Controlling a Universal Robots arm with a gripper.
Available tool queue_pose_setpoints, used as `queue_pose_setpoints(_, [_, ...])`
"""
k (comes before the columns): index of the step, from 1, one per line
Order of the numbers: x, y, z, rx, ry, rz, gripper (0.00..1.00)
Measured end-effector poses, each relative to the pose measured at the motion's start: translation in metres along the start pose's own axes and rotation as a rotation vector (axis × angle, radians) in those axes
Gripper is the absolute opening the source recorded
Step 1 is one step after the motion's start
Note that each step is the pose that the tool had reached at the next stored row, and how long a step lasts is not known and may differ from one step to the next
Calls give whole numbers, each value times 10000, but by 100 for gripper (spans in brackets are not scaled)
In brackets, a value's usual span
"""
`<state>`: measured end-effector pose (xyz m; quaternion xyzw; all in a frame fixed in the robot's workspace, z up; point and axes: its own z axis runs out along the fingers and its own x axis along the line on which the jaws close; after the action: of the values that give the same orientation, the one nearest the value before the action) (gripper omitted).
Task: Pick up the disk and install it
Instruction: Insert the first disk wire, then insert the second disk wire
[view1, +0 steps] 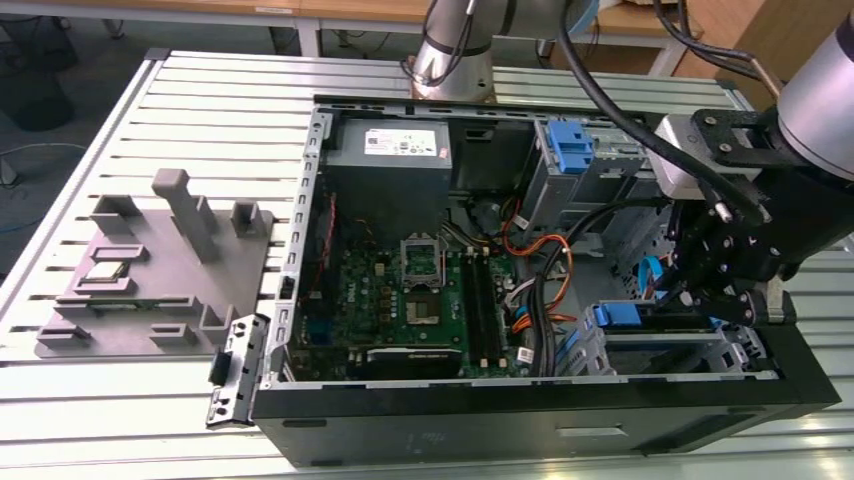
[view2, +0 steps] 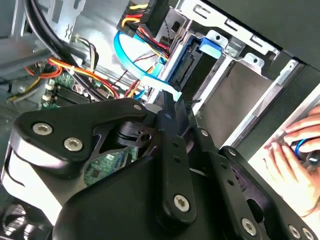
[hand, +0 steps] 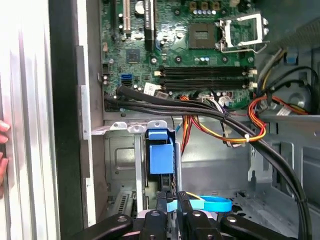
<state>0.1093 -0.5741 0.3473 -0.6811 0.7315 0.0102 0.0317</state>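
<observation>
The flat rectangular silver-metal disk (view1: 663, 345) with blue plastic side rails lies level in the drive cage at the near corner of the open computer case, on the exterior view's right. Its blue rail tab (view1: 617, 315) faces the green motherboard. In the first wrist view the blue tab (hand: 161, 156) sits at the cage's mouth.

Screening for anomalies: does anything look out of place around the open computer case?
Yes: a person's hand lies just outside the computer case wall, close to the gripper, which is inside by the drive bay. A hand that near the arm looks odd.
</observation>
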Motion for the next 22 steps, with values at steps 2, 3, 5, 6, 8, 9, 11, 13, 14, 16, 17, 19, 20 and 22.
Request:
queue_pose_setpoints(2, [-4,-19,1,6,5,102,24])
queue_pose_setpoints(3, [-5,-36,2,8,6,124,24])
queue_pose_setpoints(5, [-8,-70,5,10,5,157,24])
queue_pose_setpoints(6, [-10,-87,6,11,6,169,24])
queue_pose_setpoints(8, [-12,-117,7,12,6,186,24])
queue_pose_setpoints(9, [-13,-123,7,13,7,201,24])
queue_pose_setpoints(11, [-13,-125,7,14,8,235,24])
queue_pose_setpoints(13, [-13,-125,4,9,9,239,24])
queue_pose_setpoints(14, [-13,-126,1,2,9,239,24])
queue_pose_setpoints(16, [-14,-126,-8,-6,10,238,24])
queue_pose_setpoints(17, [-14,-126,-8,-7,9,239,24])
queue_pose_setpoints(19, [-15,-127,-21,-7,12,239,24])
queue_pose_setpoints(20, [-16,-127,-32,-7,11,239,24])
queue_pose_setpoints(22, [-17,-127,-33,-7,13,239,24])
